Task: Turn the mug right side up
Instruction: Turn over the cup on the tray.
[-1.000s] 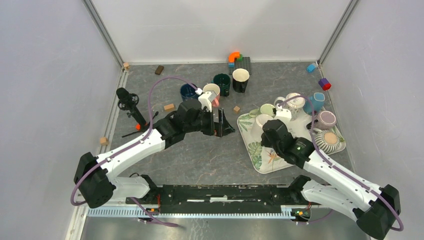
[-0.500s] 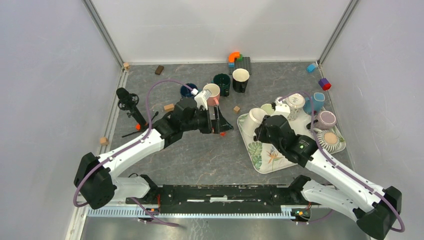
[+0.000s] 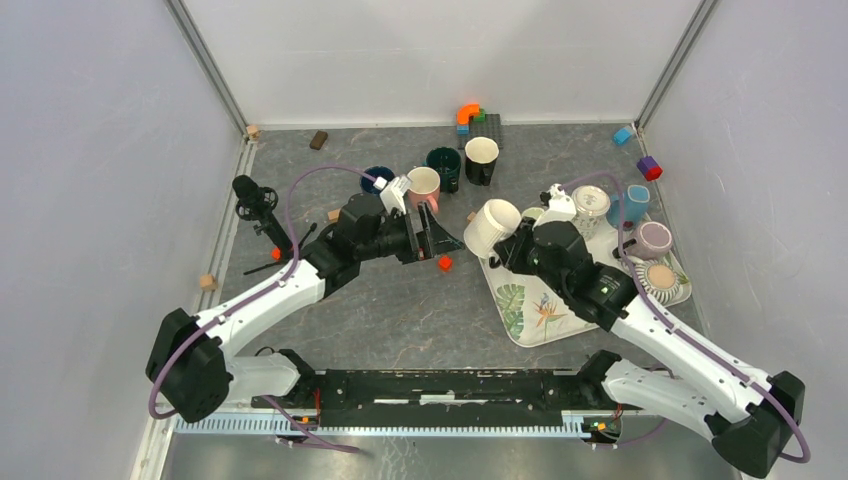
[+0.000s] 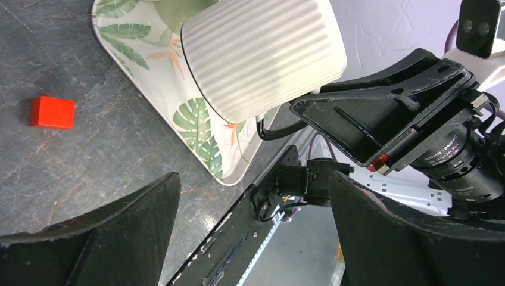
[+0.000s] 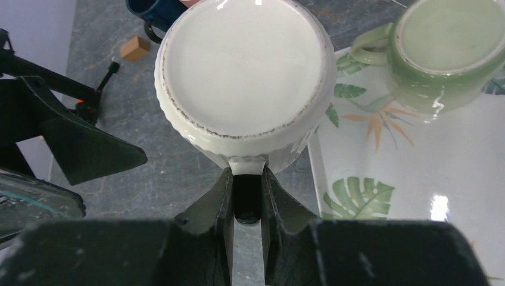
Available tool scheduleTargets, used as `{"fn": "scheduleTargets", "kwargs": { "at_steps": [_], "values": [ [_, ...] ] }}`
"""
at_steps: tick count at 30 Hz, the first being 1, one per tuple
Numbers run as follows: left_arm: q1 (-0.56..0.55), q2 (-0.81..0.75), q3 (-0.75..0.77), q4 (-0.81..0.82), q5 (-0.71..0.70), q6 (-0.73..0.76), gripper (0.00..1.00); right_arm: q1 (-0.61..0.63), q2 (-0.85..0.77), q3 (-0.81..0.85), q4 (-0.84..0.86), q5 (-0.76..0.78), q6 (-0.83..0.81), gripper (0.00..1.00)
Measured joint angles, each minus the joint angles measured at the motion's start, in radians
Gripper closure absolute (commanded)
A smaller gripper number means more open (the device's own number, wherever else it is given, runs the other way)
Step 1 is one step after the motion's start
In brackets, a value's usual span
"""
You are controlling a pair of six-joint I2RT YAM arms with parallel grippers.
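My right gripper [image 3: 512, 243] is shut on the handle of a white ribbed mug [image 3: 489, 228] and holds it in the air over the left edge of the leaf-patterned tray [image 3: 520, 310]. The mug lies tilted; its flat base [image 5: 244, 65] faces the right wrist camera, with the handle pinched between my fingers [image 5: 221, 202]. In the left wrist view the mug [image 4: 262, 56] hangs above the tray edge [image 4: 196, 128]. My left gripper [image 3: 440, 243] is open and empty, just left of the mug, over the grey table.
A red cube [image 3: 444, 263] lies on the table below the left gripper. A green mug [image 5: 443, 53] stands upside down on the tray, with several other mugs [image 3: 652, 240]. Pink [image 3: 424, 185], dark green [image 3: 444, 168] and black [image 3: 481, 158] mugs stand behind. A black microphone stand [image 3: 258, 215] is at the left.
My right gripper has lifted the white mug off the tray and carried it left and up, tilting it. My left gripper has turned slightly, uncovering the red cube.
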Motion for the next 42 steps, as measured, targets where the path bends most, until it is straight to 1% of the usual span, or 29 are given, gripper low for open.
{"fn": "scheduleTargets", "kwargs": {
  "at_steps": [11,19,28,32,42],
  "values": [
    [0.021,-0.015,-0.019,0.067,0.023,-0.091,0.00,0.000,0.038,0.005,0.116,-0.047,0.019,1.00],
    [0.056,-0.029,-0.029,0.098,0.045,-0.158,0.00,0.000,0.053,0.005,0.212,-0.077,0.039,1.00],
    [0.085,-0.057,-0.079,0.219,0.062,-0.277,0.01,0.000,0.061,-0.006,0.372,-0.089,0.078,1.00],
    [0.085,-0.057,-0.105,0.275,0.071,-0.331,0.04,0.000,0.061,-0.036,0.454,-0.092,0.112,1.00],
    [0.085,-0.045,-0.127,0.422,0.072,-0.417,0.23,0.000,0.085,-0.117,0.627,-0.126,0.229,1.00]
  ]
}}
